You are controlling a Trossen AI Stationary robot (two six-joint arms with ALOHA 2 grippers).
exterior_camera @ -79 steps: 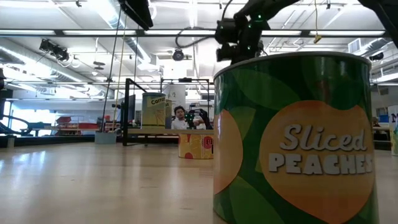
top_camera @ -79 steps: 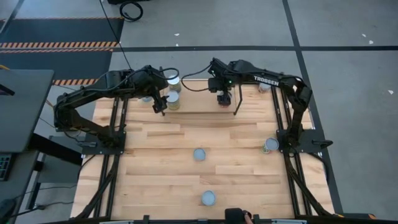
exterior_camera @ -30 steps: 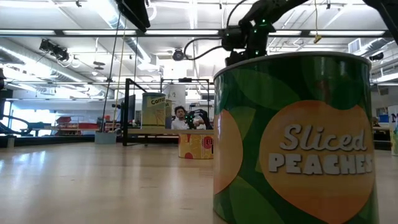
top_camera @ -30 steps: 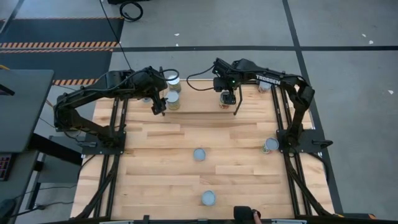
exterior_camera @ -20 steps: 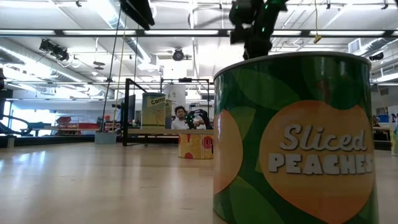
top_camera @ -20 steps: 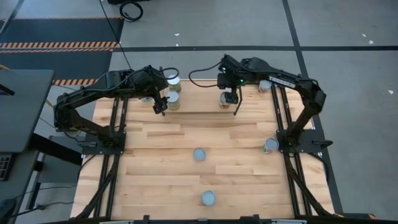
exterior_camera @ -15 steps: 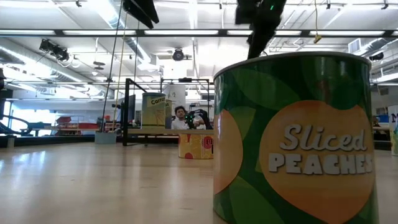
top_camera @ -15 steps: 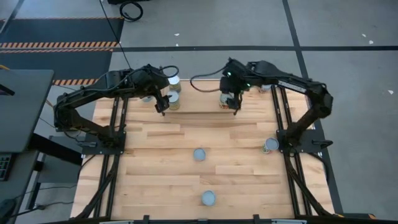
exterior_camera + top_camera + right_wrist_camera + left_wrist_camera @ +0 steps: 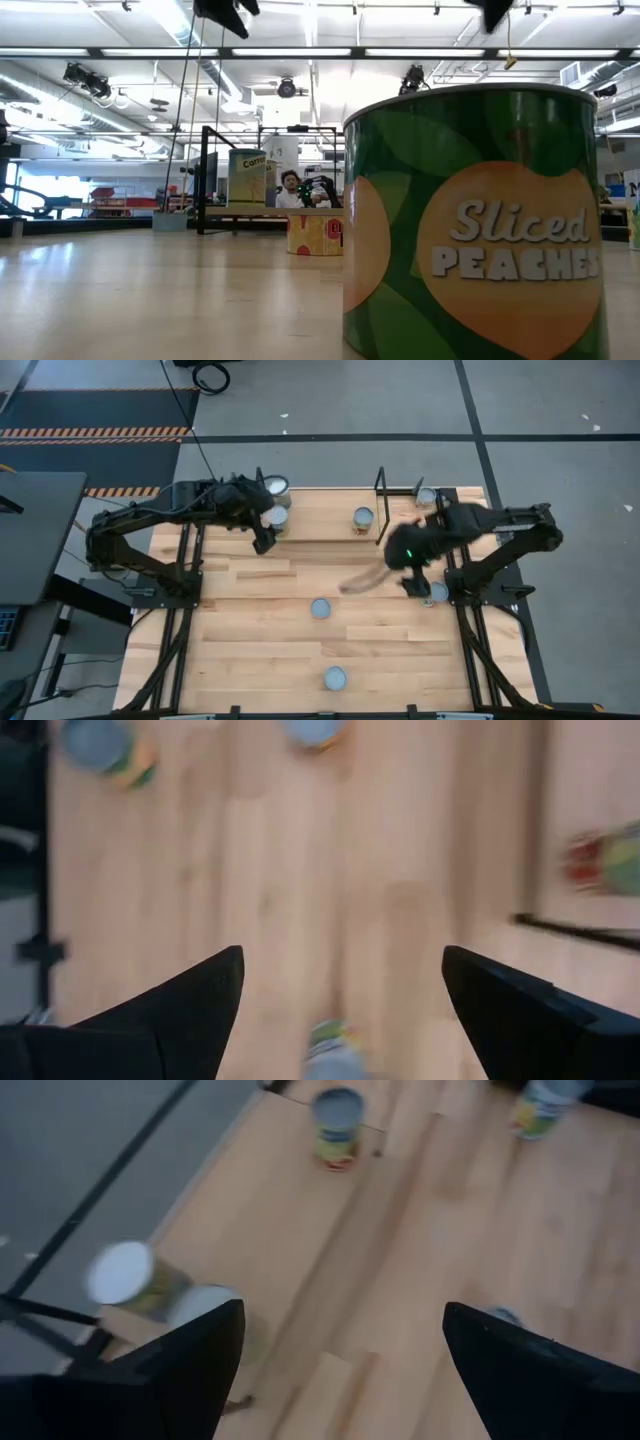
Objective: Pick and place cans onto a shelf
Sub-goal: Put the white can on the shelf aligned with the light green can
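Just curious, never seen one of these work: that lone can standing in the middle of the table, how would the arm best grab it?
Probably from straight above, fingers closing across the round side wall. The middle can stands upright with its flat top facing up and bare wooden table all around it, so nothing blocks either side. The right gripper, open, is nearer than the left gripper, which is by the shelf.

The right gripper (image 9: 340, 1010) is hanging over the light wooden bench (image 9: 300, 870) with its two dark fingers (image 9: 170, 1010) standing wide apart and nothing between them. Several cans are lying blurred around it: one can with a blue-grey top (image 9: 100, 742), another can (image 9: 315, 730), a third can (image 9: 335, 1045) on the table well below the fingers' tips, and a colourful can (image 9: 605, 860) beside a thin black shelf wire (image 9: 580, 928).
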